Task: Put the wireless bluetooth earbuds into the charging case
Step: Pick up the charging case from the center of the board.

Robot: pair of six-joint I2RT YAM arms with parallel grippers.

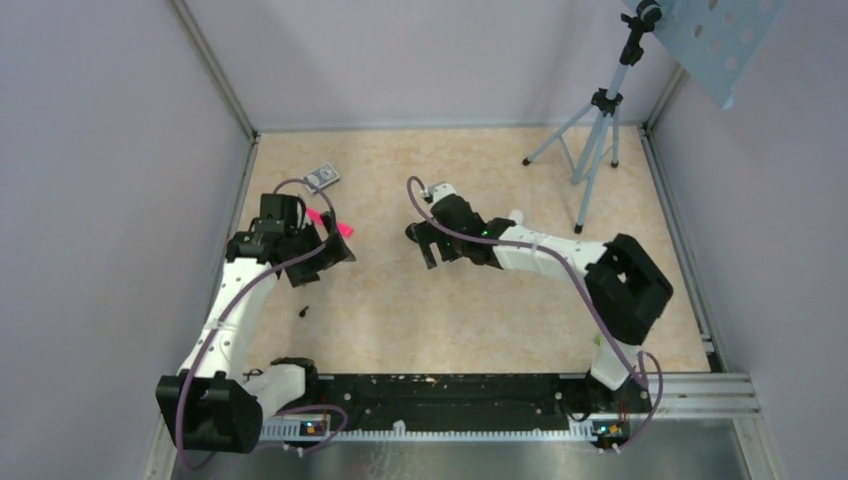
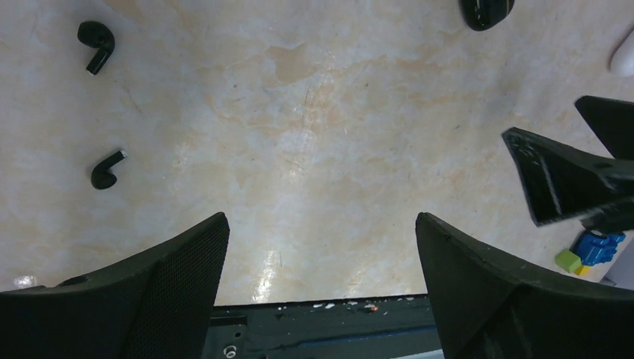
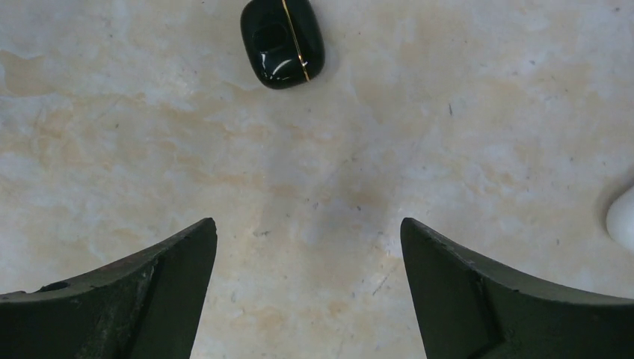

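Note:
Two small earbuds, black rather than white, lie on the marbled table in the left wrist view, one at the top left and one below it. One earbud shows in the top view. The glossy black charging case with a gold seam lies ahead of my right gripper, apart from it, and looks closed. The case also shows at the top edge of the left wrist view. My left gripper is open and empty above bare table. My right gripper is open and empty.
A white rounded object lies right of the case. A pink item and a small flat printed card lie by the left arm. A tripod stands back right. A blue and yellow-green toy lies near the front rail.

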